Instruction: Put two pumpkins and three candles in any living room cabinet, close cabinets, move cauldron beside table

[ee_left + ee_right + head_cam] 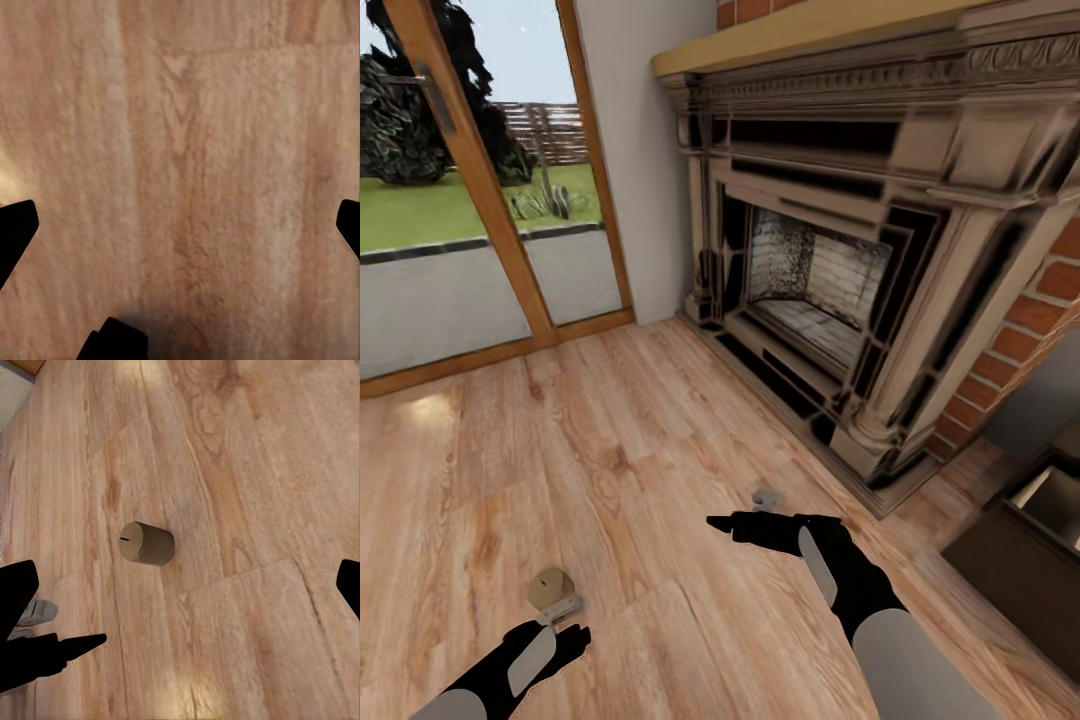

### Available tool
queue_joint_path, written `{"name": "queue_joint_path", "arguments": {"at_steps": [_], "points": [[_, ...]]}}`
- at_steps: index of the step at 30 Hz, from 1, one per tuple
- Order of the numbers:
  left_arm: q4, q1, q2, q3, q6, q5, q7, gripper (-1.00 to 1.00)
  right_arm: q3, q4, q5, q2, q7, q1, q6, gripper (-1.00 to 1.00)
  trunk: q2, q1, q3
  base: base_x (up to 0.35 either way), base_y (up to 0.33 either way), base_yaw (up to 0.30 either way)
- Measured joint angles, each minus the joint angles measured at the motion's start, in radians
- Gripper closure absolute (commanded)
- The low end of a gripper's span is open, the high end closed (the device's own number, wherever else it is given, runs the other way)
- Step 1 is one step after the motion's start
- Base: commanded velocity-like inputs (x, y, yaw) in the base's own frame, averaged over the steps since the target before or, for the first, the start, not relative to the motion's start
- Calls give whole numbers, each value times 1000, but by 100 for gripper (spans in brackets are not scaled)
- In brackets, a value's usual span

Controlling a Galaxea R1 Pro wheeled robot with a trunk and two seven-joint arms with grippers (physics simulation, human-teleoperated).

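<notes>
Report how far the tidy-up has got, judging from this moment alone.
Done: nothing here shows it; a dark cabinet at the right edge has an open front with its pale inside showing. In hand: nothing. The left gripper and right gripper both look open, over the wooden floor. One candle stands upright on the floor by the left gripper. Left: stow this candle, then close the cabinet.

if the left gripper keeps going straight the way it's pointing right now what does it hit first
Most likely the bare light wooden plank floor. The left gripper looks straight at it, open, with nothing between the fingers. The squat beige round candle standing upright appears to sit just ahead of it, outside that line, though depth is unclear.
</notes>
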Motion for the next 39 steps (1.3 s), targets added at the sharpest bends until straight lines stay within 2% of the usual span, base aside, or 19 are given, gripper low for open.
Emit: {"name": "queue_joint_path", "arguments": {"at_steps": [24, 30, 39], "points": [[0, 0, 0, -2, 0, -1, 0, -100, 0, -1, 3, 3, 0, 0, 2, -100, 0, 0, 0, 279, 110, 271], [0, 0, -3, -10, -1, -2, -1, -100, 0, 0, 3, 3, 0, 0, 3, -100, 0, 0, 0, 301, -98, 254], [0, 0, -3, -12, -1, -2, 0, -100, 0, -2, 2, 1, 2, 0, 3, -100, 0, 0, 0, 285, -117, 33]]}}
